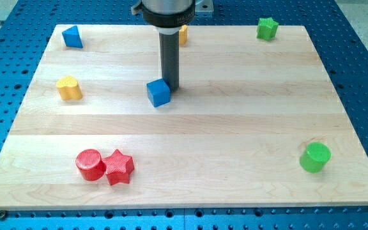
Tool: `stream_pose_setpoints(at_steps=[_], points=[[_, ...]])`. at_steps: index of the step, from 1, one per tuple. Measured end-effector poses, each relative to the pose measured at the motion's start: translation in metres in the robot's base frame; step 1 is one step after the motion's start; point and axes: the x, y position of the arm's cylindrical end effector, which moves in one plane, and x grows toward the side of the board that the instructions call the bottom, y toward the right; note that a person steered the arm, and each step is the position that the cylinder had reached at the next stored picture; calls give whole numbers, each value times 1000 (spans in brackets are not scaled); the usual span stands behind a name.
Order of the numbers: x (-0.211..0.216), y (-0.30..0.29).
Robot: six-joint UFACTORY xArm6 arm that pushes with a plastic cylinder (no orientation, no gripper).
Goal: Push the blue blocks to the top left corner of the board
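A pale wooden board (pixel 190 128) lies on a blue perforated metal table (pixel 356 38). My tip (pixel 170 87), a plain dark rod with nothing to spread or pinch, touches the far right side of the blue cube (pixel 159 92), near the middle, corner facing near. The blue triangular block (pixel 72 37) sits far left, apex pointing far

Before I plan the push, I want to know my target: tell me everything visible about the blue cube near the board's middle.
The blue cube is a small, matte, plastic-looking block, turned so one corner faces the view's bottom. It sits flat on the wooden board, a little left of centre. My tip stands at its upper right edge, apparently touching it. No other block is near.
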Motion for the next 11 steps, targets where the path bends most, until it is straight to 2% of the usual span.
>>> stream_pose_setpoints(at_steps=[1, 2, 3, 5, 6, 7, 8, 9, 10, 11], points=[[43, 30], [37, -21], [7, -31], [-84, -100], [-36, -76], [-66, -128], [-102, -139], [-49, -141], [-53, -186], [-84, -192]])
